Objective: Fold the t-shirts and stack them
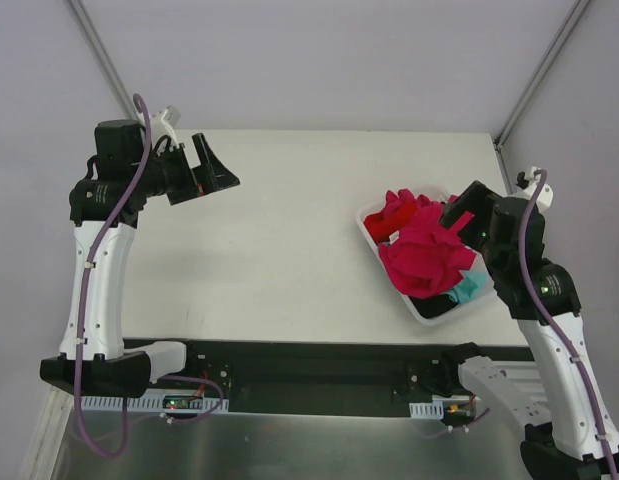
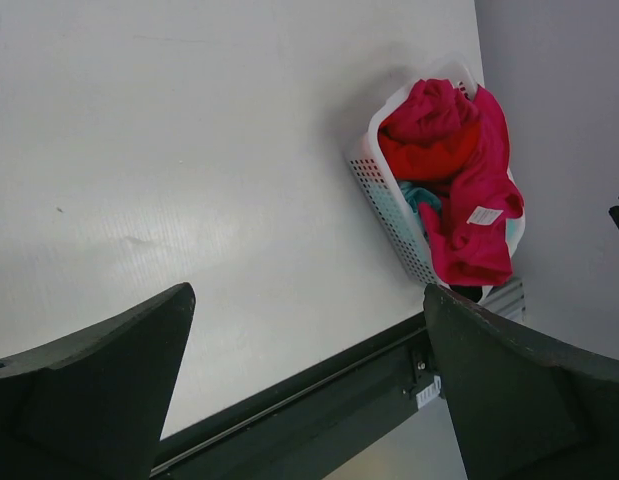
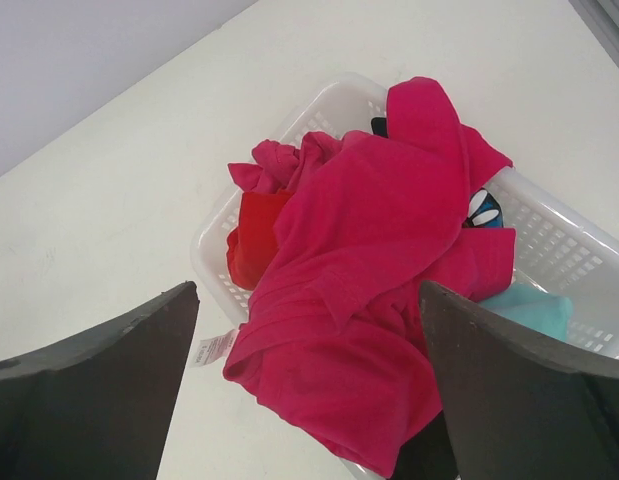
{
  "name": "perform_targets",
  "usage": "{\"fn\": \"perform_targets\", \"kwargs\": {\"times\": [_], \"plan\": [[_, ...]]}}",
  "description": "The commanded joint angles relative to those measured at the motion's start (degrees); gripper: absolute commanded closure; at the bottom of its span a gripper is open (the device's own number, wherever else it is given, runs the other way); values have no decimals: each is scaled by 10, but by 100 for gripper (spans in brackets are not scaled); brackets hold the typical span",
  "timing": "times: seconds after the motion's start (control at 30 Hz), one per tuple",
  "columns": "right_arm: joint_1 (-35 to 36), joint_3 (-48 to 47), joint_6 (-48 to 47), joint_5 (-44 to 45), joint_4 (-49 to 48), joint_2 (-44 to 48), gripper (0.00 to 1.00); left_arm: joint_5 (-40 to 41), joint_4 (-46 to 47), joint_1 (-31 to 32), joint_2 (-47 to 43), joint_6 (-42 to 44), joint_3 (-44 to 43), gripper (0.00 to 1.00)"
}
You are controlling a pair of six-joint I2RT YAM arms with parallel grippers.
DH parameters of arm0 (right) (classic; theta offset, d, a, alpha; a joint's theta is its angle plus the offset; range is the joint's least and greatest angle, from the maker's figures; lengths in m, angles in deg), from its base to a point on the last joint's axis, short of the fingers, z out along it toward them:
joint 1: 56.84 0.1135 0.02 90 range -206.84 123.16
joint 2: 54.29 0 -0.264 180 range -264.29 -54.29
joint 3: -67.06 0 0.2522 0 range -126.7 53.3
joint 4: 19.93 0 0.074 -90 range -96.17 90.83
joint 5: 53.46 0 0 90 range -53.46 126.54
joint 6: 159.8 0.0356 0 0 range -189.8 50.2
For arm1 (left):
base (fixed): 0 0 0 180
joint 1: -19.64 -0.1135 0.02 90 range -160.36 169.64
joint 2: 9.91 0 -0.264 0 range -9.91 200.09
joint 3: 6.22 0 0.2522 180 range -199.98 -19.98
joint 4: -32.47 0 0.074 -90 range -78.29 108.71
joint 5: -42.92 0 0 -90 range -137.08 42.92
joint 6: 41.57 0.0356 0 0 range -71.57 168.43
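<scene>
in the right wrist view, the t-shirts are seen heaped unfolded in a white slotted basket, so none has yet been laid out or stacked. the large magenta-pink shirt is draped over the top of the pile and spills over the near rim, its white label hanging just outside; as the uppermost and loosest piece, it is judged the natural first pick. a red shirt is bunched beneath it at the left, a teal shirt lies low at the right, and a scrap of a dark striped shirt is glimpsed between the folds. the basket is set toward the right side of the worktop, within that arm's reach, while the broad bare middle is left for folding.

the right gripper is held above the pile with its jaws spread wide on either side of the pink cloth; nothing is gripped, and no contact with the fabric can be made out. the left gripper is raised well apart at the far left of the worktop, turned toward the basket, likewise wide open and empty.
</scene>
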Motion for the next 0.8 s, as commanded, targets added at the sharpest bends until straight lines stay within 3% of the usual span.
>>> {"fn": "perform_targets", "kwargs": {"times": [0.0,0.47,0.77], "plan": [[0,-11,-17,-9,-22,-9,4,5,14,-3,0,-3,3,1],[0,-3,-9,6,-40,-10,4,7,14,-3,-3,-4,3,1],[1,-4,-80,-70,-36,-46,4,42,14,-3,-14,0,40,1]]}}
